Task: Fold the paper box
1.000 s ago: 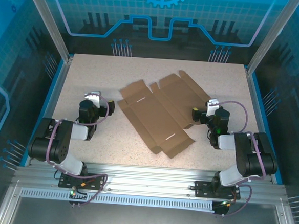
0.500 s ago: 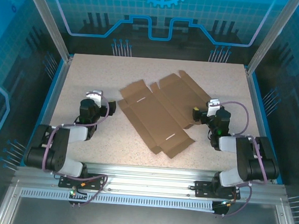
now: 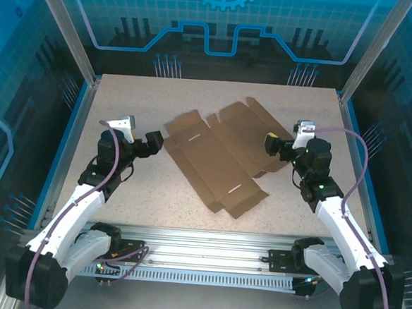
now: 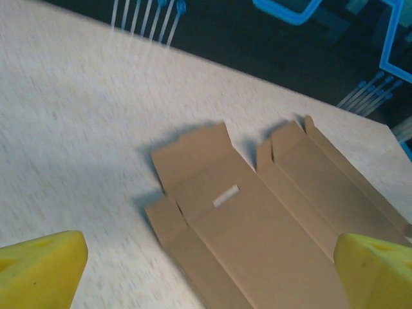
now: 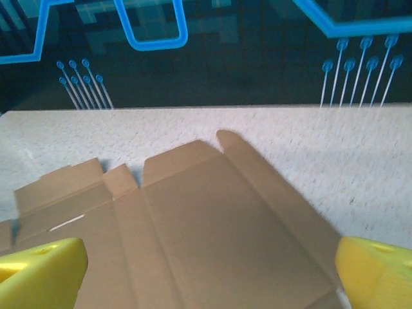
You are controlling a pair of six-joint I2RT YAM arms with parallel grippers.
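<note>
Lying flat and unfolded on the speckled table (image 3: 125, 99), the brown paper box (image 3: 216, 159) stretches between two robot grippers. The left gripper (image 3: 154, 141) hovers just beside its left flaps and the right gripper (image 3: 271, 143) at its right edge, both with yellow fingers (image 4: 42, 267) spread wide, grasping nothing
</note>
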